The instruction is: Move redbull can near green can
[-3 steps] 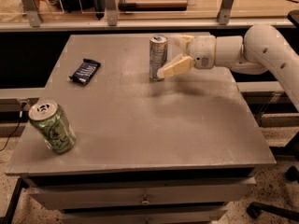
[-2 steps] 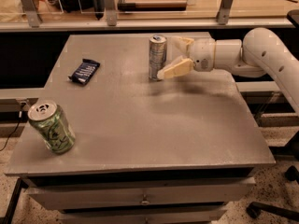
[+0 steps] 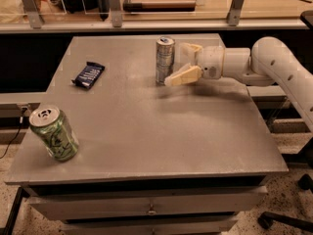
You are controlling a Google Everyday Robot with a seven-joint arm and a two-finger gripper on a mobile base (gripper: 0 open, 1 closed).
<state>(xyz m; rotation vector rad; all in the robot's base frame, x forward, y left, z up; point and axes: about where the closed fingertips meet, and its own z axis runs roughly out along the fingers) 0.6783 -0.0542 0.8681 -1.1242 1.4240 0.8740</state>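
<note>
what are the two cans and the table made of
redbull can: thin metal, likely aluminium; glossy silver-blue, shiny rim.
green can: same, printed green, silver top.
table: matte grey, perhaps laminate or painted metal.
tool, open beside the redbull can: cream plastic-looking fingers.

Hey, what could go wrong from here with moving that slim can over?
The gripper sits just right of the tall slim silver-and-blue can, jaws open; a sideways bump could topple it. The stout light-green can stands near the front-left edge of the grey table, so a hard arrival might knock it off.
</note>
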